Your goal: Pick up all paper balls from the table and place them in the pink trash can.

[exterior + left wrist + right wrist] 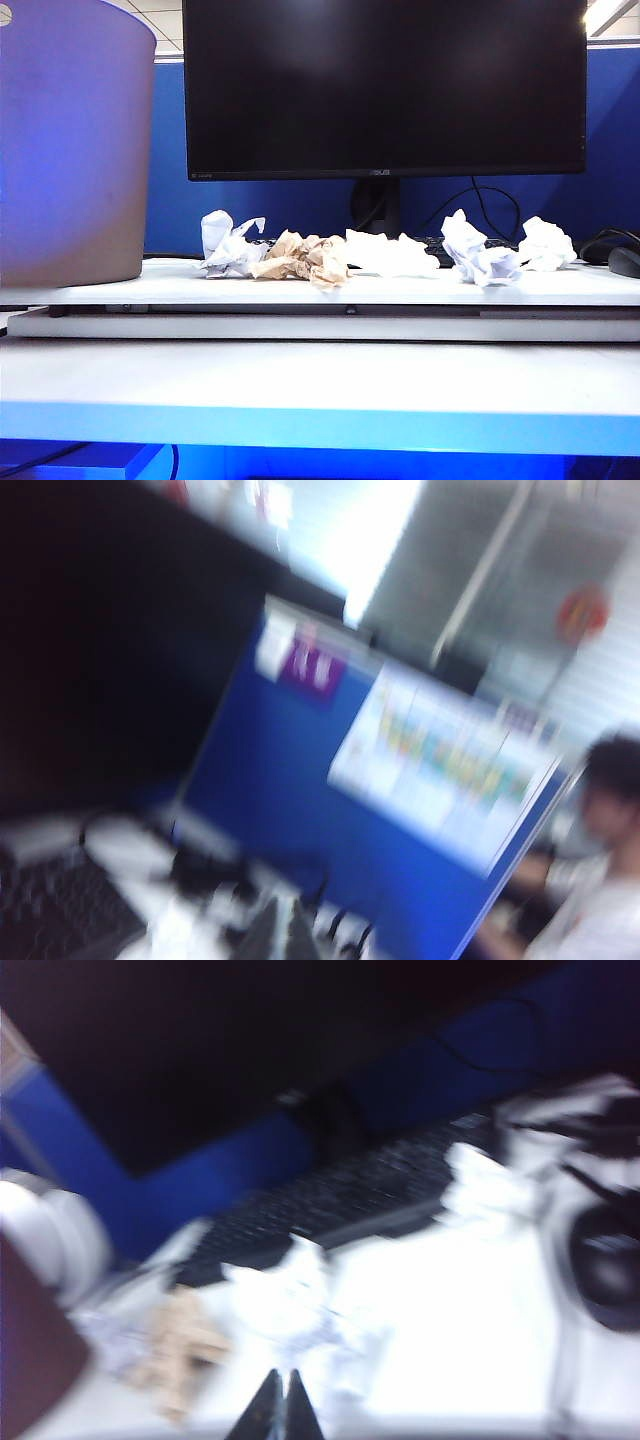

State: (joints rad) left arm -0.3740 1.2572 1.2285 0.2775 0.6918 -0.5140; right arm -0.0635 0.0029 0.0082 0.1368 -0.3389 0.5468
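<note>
Several paper balls lie in a row on the white table (300, 370) in front of the monitor: white ones (228, 245) (390, 255) (478, 255) (547, 243) and a tan one (305, 258). The pink trash can (70, 150) stands at the far left. Neither gripper shows in the exterior view. In the blurred right wrist view my right gripper (284, 1372) is shut and empty, above the table near a white ball (290, 1295), with the tan ball (185, 1345) beside it. My left gripper (285, 902) is shut and empty, raised and pointing past the keyboard (60, 900).
A large black monitor (385, 85) on its stand fills the back. A black keyboard (330, 1200) lies behind the balls, and a dark mouse (625, 262) with cables sits at the right. A blue partition (300, 780) and a person (610, 880) are beyond.
</note>
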